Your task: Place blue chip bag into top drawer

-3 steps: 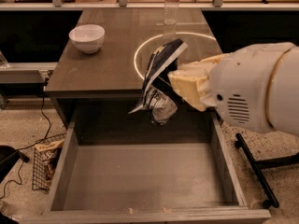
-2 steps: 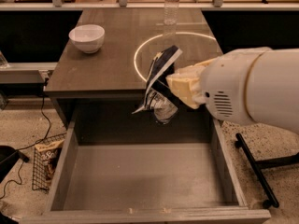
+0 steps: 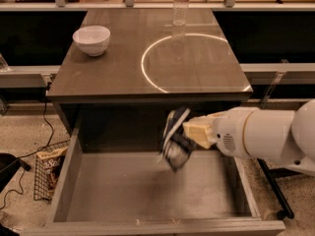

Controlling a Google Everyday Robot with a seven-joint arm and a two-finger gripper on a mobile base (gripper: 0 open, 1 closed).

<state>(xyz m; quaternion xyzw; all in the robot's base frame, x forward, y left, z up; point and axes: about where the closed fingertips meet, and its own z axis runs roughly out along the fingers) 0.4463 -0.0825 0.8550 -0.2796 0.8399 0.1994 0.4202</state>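
Gripper (image 3: 184,134) is opening at the blue chip bag's right edge, letting it go (bag is blurred). The bag is over the right half of the open top drawer (image 3: 63,186), above the bare bottom and not touching it. Carry is mostly done; what's left, I judge, is pulling the arm out. On the table (image 3: 113,77) behind: a white bowl (image 3: 91,39) far left and a bottle (image 3: 180,5) at the far edge.

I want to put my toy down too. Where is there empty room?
The top drawer's bottom is bare left of and in front of the blue chip bag. The counter is bare between the white bowl and bottle. Crowded at the drawer's right, where the gripper is letting go of the bag.
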